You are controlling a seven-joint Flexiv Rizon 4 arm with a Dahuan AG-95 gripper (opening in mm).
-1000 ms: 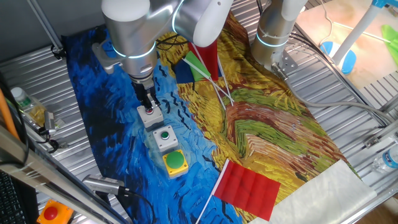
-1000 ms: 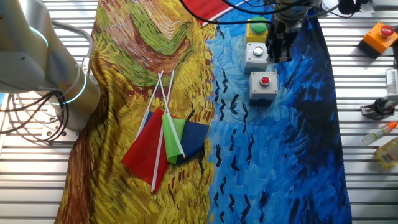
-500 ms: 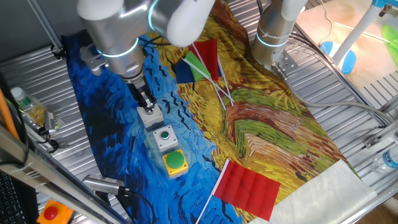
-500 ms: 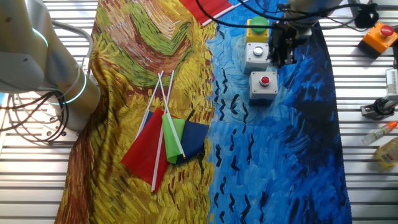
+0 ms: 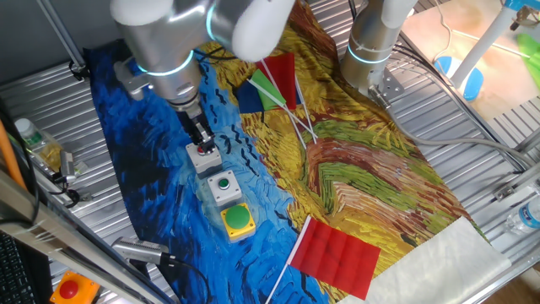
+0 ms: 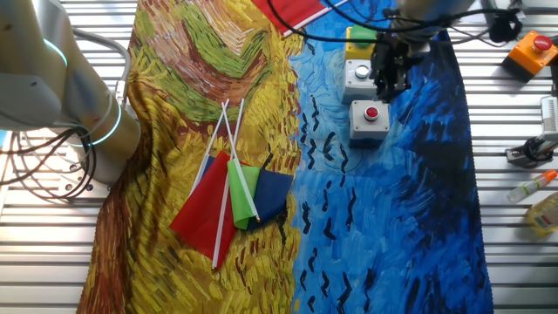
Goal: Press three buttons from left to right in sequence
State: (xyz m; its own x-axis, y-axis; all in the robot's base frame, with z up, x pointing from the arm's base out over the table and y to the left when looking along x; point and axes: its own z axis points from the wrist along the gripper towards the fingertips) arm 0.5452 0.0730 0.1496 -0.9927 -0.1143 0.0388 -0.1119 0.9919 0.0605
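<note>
Three button boxes stand in a row on the blue part of the painted cloth. The grey box with the red button (image 5: 205, 158) (image 6: 370, 120) is at one end. The grey box with the small green button (image 5: 224, 187) (image 6: 356, 78) is in the middle. The yellow box with the green dome (image 5: 238, 219) (image 6: 360, 38) is at the other end. My gripper (image 5: 202, 139) (image 6: 390, 85) points down right over the red-button box, its tip above the box's top. In the other fixed view it partly covers the middle box. No view shows a gap or contact between the fingertips.
An orange box with a red button (image 5: 67, 289) (image 6: 532, 51) sits off the cloth on the metal table. Small flags (image 5: 274, 84) (image 6: 231, 196) lie on the cloth, and a red flag (image 5: 337, 253) lies near its edge. A second arm's base (image 5: 371, 51) (image 6: 78, 96) and bottles (image 5: 34, 139) (image 6: 545, 209) stand around.
The arm's upper body swung left and then partly back. The gripper tip has shifted slightly, staying above the red-button box. The boxes have not moved.
</note>
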